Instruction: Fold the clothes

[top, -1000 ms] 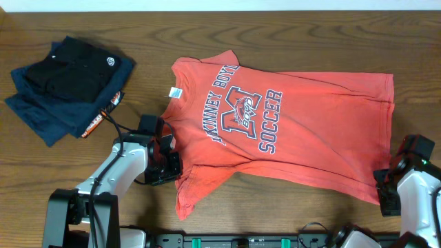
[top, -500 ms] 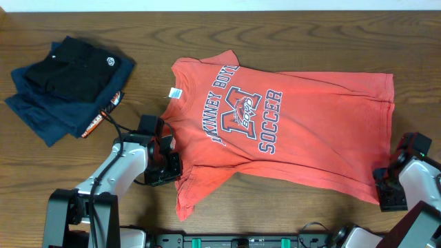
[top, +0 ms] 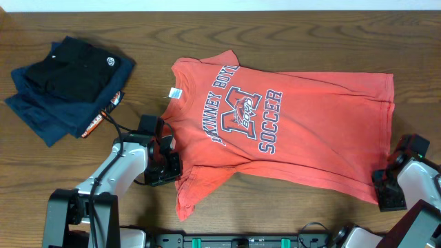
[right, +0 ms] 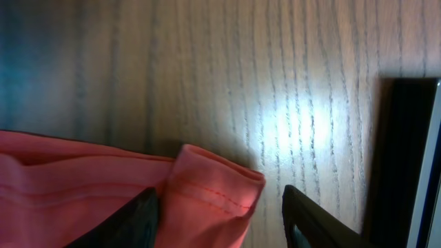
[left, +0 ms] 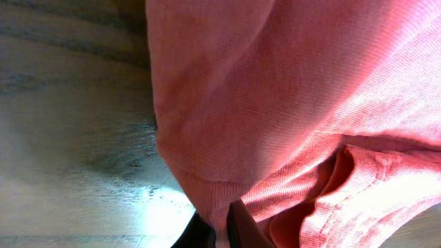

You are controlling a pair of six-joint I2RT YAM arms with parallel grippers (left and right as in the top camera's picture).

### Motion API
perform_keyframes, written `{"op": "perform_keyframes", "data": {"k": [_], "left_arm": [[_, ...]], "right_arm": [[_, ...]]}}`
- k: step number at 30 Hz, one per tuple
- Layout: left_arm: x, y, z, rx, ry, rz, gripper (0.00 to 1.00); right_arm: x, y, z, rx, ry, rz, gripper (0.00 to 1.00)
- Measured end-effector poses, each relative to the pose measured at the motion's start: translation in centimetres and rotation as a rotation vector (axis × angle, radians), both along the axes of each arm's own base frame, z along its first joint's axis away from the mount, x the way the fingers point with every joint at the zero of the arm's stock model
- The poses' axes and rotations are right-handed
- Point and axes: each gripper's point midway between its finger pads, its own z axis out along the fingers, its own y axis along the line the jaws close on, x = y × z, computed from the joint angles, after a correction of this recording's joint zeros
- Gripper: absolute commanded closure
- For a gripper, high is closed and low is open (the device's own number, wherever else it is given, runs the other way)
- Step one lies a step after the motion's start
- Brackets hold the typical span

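Observation:
The coral-red T-shirt (top: 275,131) lies spread flat on the wooden table, print up, with its neck toward the left. My left gripper (top: 171,165) sits at the shirt's near-left sleeve edge, shut on a fold of the red cloth (left: 275,103); in the left wrist view the gripper (left: 222,231) pinches the cloth tightly. My right gripper (top: 383,193) is at the shirt's near-right hem corner. In the right wrist view the folded hem corner (right: 213,189) lies between its dark fingers (right: 134,220), with a gap left on the right side, so the right gripper (right: 220,220) is open.
A pile of folded navy and black garments (top: 65,86) with a white round logo lies at the back left. A cable runs from the left arm near an orange tag (top: 110,103). Bare wooden table (top: 207,34) surrounds the shirt.
The right gripper has edged in onto the hem corner. The left gripper and the shirt have not moved.

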Motion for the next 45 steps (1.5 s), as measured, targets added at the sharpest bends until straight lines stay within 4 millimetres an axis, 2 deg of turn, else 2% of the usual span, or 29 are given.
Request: {"op": "perform_keyframes", "data": {"k": [9, 18, 21, 24, 32, 34, 37, 42, 45], "left_arm": [[0.0, 0.0, 0.0, 0.000, 0.000, 0.000, 0.94], [0.0, 0.0, 0.0, 0.000, 0.001, 0.000, 0.94], [0.0, 0.0, 0.0, 0.000, 0.001, 0.000, 0.94], [0.0, 0.0, 0.0, 0.000, 0.001, 0.000, 0.94], [-0.7, 0.1, 0.5, 0.005, 0.038, -0.008, 0.94], [-0.6, 0.1, 1.4, 0.004, 0.044, -0.023, 0.94], [1.1, -0.1, 3.9, -0.003, -0.008, -0.045, 0.94], [5.1, -1.0, 10.5, -0.041, -0.174, -0.061, 0.94], [6.7, -1.7, 14.3, -0.077, -0.263, -0.066, 0.94]], "right_arm": [[-0.3, 0.1, -0.3, 0.003, 0.007, 0.008, 0.71], [-0.3, 0.2, -0.3, 0.004, 0.008, 0.011, 0.75], [-0.3, 0.2, -0.3, 0.006, 0.010, 0.019, 0.83], [-0.3, 0.2, -0.3, 0.007, 0.013, 0.028, 0.99], [-0.3, 0.4, -0.1, 0.035, 0.035, 0.078, 0.99], [-0.1, 0.4, 0.6, 0.049, 0.043, 0.101, 0.99], [1.9, -0.5, 3.0, 0.044, 0.004, 0.151, 0.98], [6.1, -2.1, 8.4, 0.000, -0.124, 0.254, 0.99], [7.3, -2.3, 11.8, -0.014, -0.170, 0.318, 0.99]]}}
